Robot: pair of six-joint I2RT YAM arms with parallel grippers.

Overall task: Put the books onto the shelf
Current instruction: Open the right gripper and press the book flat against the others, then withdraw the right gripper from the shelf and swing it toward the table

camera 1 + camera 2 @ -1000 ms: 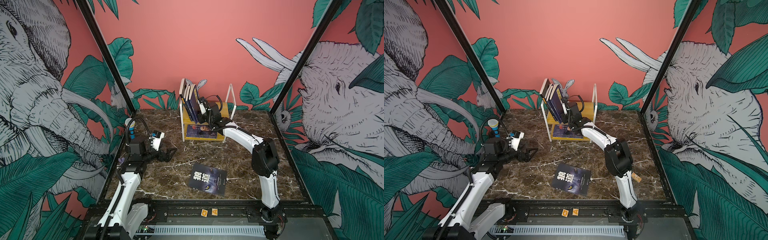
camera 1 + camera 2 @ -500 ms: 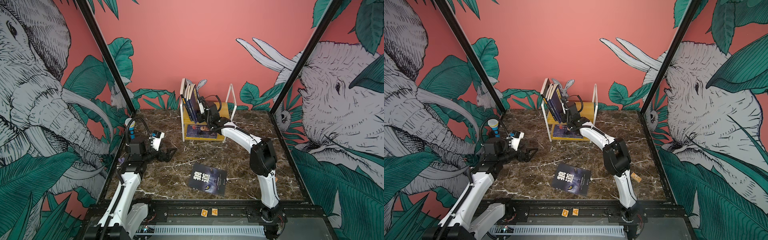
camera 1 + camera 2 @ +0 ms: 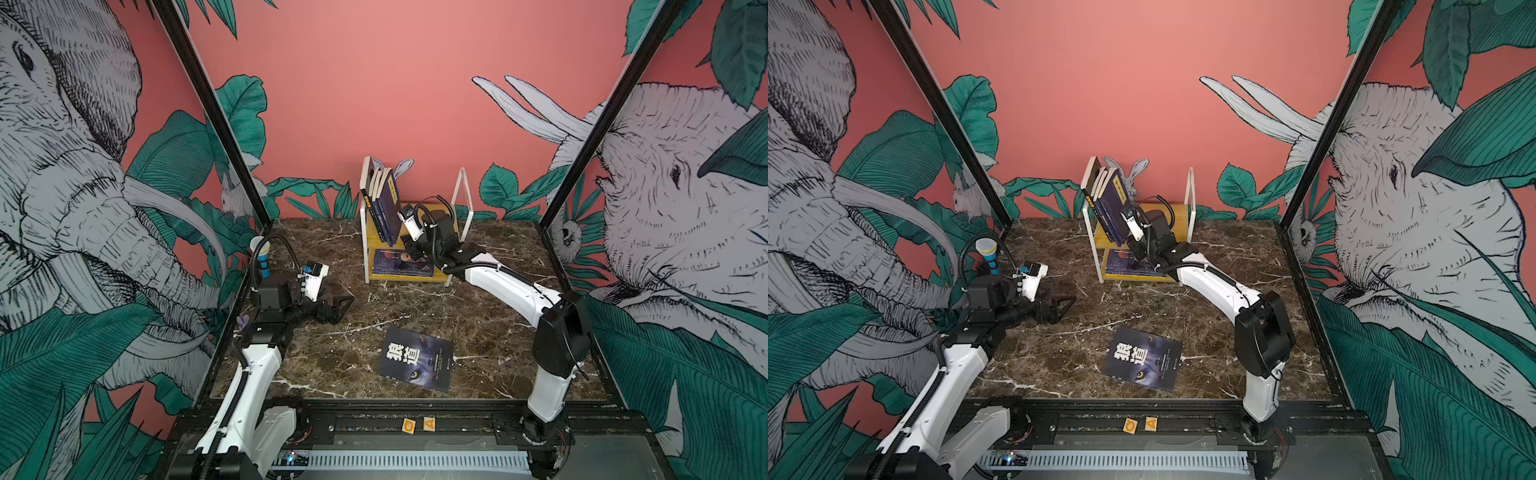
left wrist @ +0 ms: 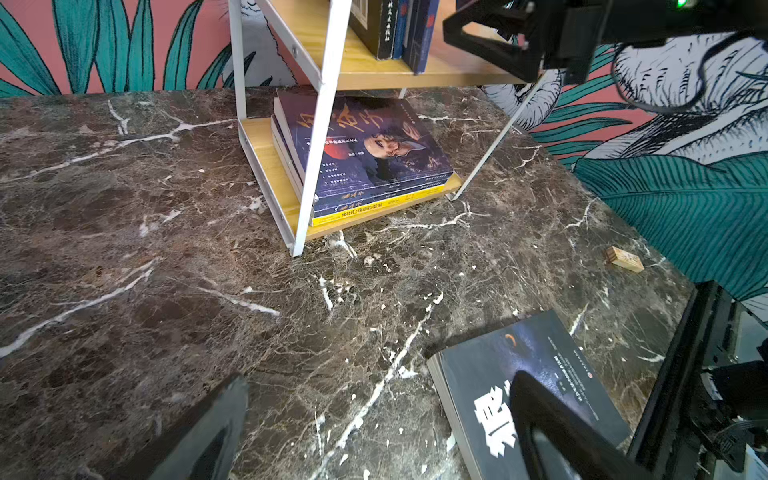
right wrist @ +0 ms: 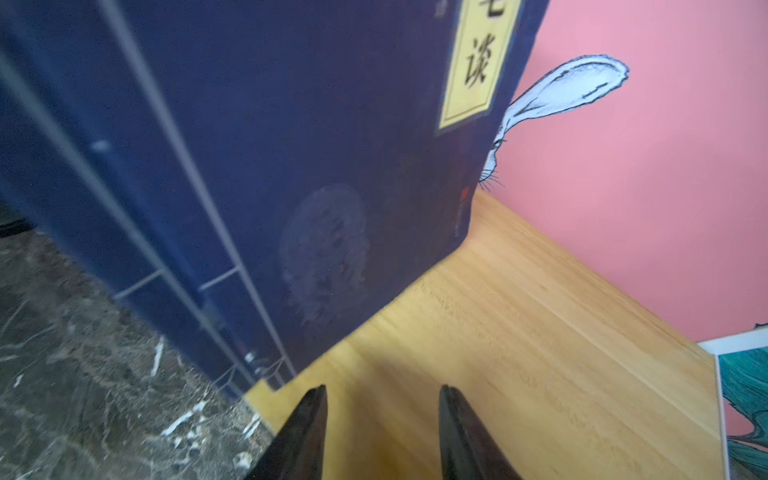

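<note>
Cropped covers, a blurred spine.
The navy book (image 5: 291,166) runs past the right wrist view's edge, its near spine blurred; the wolf-eye book (image 4: 532,349) is cut off in the left wrist view and partly hidden behind a finger (image 4: 557,432) of the left gripper (image 4: 378,380).

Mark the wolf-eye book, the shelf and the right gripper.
wolf-eye book (image 3: 415,359), in a top view, cover centre.
shelf (image 5: 540,332), right wrist view, bare upper board.
right gripper (image 5: 382,392), right wrist view, midway between fingertips.

Was a staged robot lab cell, salmon-pink elephant-and-leaf printed wall panels (image 3: 374,83), black metal corner posts (image 3: 210,104), brown marble-look tabletop (image 3: 415,299), white jointed arms (image 3: 257,365) stood on a black front rail (image 3: 465,422).
</note>
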